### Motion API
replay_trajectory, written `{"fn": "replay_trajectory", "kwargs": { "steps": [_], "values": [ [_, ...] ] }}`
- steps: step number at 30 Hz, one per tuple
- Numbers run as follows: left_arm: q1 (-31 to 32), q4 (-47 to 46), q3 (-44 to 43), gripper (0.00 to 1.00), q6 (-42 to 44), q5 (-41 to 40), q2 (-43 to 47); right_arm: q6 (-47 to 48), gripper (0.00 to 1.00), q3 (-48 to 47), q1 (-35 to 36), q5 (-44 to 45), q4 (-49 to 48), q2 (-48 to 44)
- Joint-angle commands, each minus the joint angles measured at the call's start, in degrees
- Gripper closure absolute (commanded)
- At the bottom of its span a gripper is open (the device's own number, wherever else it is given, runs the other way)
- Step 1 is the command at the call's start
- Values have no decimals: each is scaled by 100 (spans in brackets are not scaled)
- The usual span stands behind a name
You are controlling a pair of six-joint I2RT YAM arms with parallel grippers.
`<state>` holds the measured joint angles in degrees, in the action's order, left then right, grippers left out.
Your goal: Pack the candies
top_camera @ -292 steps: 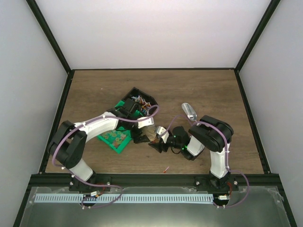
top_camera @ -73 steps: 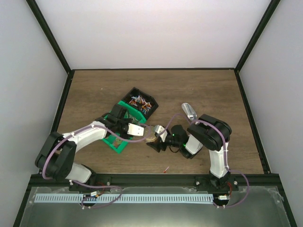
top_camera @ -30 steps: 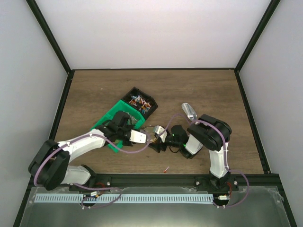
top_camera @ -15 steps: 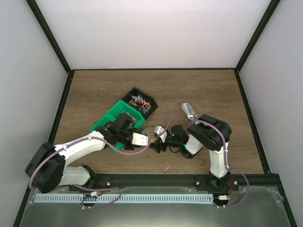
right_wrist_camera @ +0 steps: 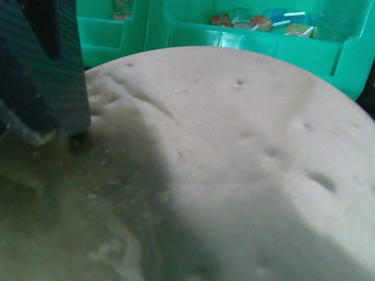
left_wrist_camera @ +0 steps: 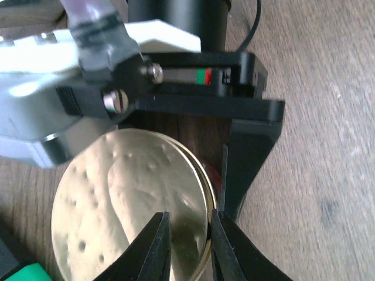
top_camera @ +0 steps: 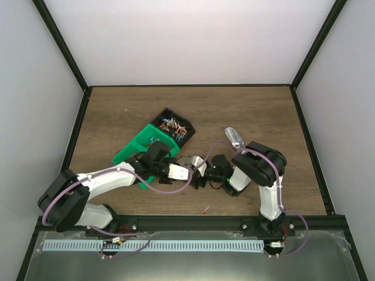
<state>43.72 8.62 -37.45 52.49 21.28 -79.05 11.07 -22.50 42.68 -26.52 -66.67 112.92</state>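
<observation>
One gold lid (left_wrist_camera: 117, 199), rim pinched by left gripper (left_wrist_camera: 186, 243) (wide table (top_camera: 234, 111) beyond).

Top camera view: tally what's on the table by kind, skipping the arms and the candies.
green bin: 1
black box: 1
gold lid: 1
metal scoop: 1
Total: 4
</observation>
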Motion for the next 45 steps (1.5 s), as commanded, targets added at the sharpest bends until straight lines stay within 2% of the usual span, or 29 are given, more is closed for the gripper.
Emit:
{"fn": "replay_trajectory", "kwargs": {
  "steps": [1, 8, 12, 14, 17, 22, 30, 35, 39, 45],
  "values": [
    [-301, 308, 332, 79, 613, -588, 105, -105, 40, 79, 57, -111, 608, 64],
    [-892, 489, 226, 81, 851, -827, 114, -118, 40, 101, 57, -123, 603, 28],
    [-938, 788, 174, 79, 876, -133, 577, -127, 40, 92, 57, -130, 599, 47],
    [-792, 895, 103, 75, 604, 304, 765, -123, 40, 93, 52, -120, 606, 47],
    [-440, 803, 21, 74, 178, 421, 799, -131, 40, 95, 57, -125, 605, 38],
    [9, 185, -23, 70, -331, 253, 455, -136, 40, 79, 57, -130, 617, 61],
    [129, -312, -129, 70, -714, -155, -208, -132, 41, 80, 57, -126, 631, 56],
    [13, 47, 37, 76, -303, -426, -124, -123, 41, 82, 56, -160, 648, 56],
    [-145, 71, 427, 76, 258, -861, 144, -123, 41, 90, 57, -182, 653, 38],
    [-759, 189, 535, 76, 653, -1055, 295, -136, 41, 99, 57, -196, 666, 32]
  ]
}}
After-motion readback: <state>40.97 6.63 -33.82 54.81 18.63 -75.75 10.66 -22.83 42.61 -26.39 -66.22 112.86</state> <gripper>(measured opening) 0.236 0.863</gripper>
